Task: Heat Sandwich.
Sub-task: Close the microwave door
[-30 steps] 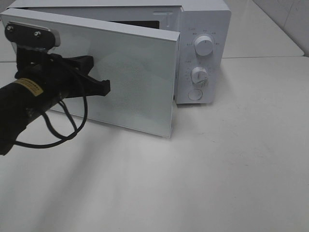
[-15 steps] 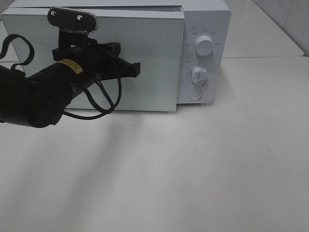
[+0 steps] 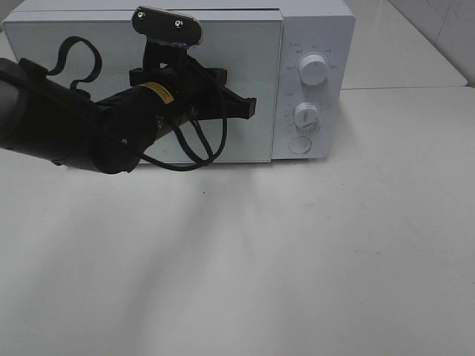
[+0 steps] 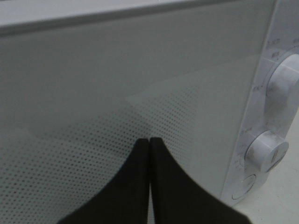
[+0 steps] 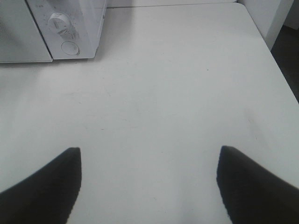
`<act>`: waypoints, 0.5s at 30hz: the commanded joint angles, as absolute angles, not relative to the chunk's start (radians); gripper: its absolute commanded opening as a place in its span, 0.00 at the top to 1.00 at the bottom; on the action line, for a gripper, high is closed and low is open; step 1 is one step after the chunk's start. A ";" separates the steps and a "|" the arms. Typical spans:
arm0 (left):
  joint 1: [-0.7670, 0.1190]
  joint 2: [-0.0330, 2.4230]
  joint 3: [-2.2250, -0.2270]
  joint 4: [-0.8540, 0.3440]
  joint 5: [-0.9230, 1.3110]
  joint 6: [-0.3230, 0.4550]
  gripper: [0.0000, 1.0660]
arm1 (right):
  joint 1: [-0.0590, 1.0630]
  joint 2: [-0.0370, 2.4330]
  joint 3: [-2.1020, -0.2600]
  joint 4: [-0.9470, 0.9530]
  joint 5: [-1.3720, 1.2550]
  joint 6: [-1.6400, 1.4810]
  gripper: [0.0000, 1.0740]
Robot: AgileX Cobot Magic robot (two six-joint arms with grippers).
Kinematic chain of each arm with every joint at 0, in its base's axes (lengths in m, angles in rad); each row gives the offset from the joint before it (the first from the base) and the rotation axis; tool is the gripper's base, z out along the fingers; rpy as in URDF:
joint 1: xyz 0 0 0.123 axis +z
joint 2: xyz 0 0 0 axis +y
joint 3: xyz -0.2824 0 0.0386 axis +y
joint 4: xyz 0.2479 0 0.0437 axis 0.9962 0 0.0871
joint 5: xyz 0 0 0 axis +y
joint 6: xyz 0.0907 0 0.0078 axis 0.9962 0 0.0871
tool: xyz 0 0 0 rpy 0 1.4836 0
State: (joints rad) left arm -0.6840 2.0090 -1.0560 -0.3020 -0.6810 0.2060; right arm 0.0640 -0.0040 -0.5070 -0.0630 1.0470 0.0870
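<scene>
Your left claw point(image 3: 249, 110) sits at the upper middle of the high view, in front of the right part of the microwave point(image 3: 312, 37) door point(image 3: 237, 44). Its two fingers are pressed together with nothing between them, and the left wrist view shows the same point(image 4: 149, 142). Whether the tips actually touch the door panel cannot be told from these pictures.

The door looks almost flush with the cabinet, its right edge lined up beside the control panel. The sandwich shows in no view, and the dotted window gives nothing away. With the door almost closed, it is most likely inside.

To finish this step well, push straight into the door near its right edge, where the latch should be, not near the hinge side at the left. Keep the push short and square so the microwave does not slide back on the tabletop point(image 3: 297, 259).

The likely next targets are the upper dial point(image 3: 312, 70) and the lower dial point(image 3: 306, 116), just right of your fingertips. Avoid the round button point(image 3: 299, 144) below them, since it may release the door.

Your right claw point(image 5: 149, 150) is spread wide and empty over bare tabletop, well clear of the microwave.
</scene>
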 commanded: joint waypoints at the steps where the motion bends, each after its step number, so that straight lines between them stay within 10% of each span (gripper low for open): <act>1: -0.661 2.034 -1.115 -0.381 -0.733 0.209 1.00 | 0.058 -0.030 -0.504 -0.063 1.039 0.080 0.29; 15: -0.679 2.000 -1.116 -0.380 -0.669 0.209 1.00 | 0.058 -0.030 -0.504 -0.063 1.039 0.080 0.29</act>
